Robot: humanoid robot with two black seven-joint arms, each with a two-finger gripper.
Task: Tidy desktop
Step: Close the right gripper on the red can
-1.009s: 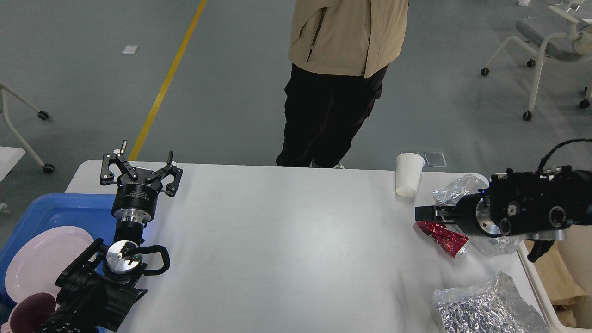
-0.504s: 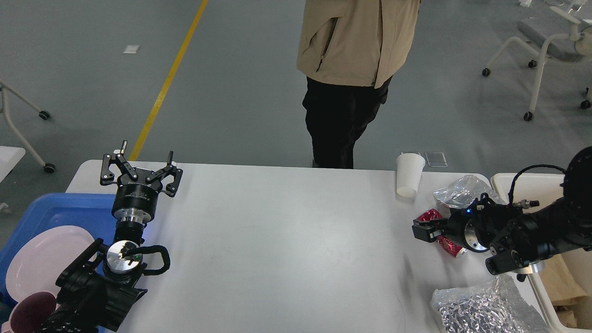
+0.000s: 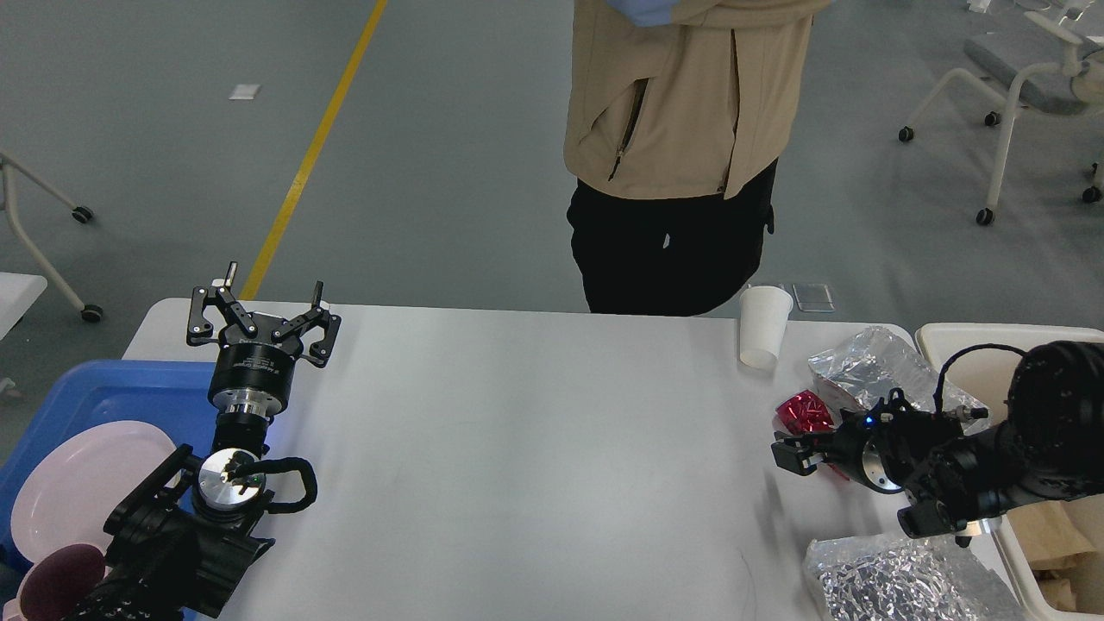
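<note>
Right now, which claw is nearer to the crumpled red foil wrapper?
Right. The right claw sits just in front of the crumpled red foil wrapper on the white desktop; the left claw is far across, by the blue tray.

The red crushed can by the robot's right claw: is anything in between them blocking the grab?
Nothing visible blocks it. The right gripper sits just in front of the red crushed can on the desktop. The foil bags lie behind and beside.
</note>
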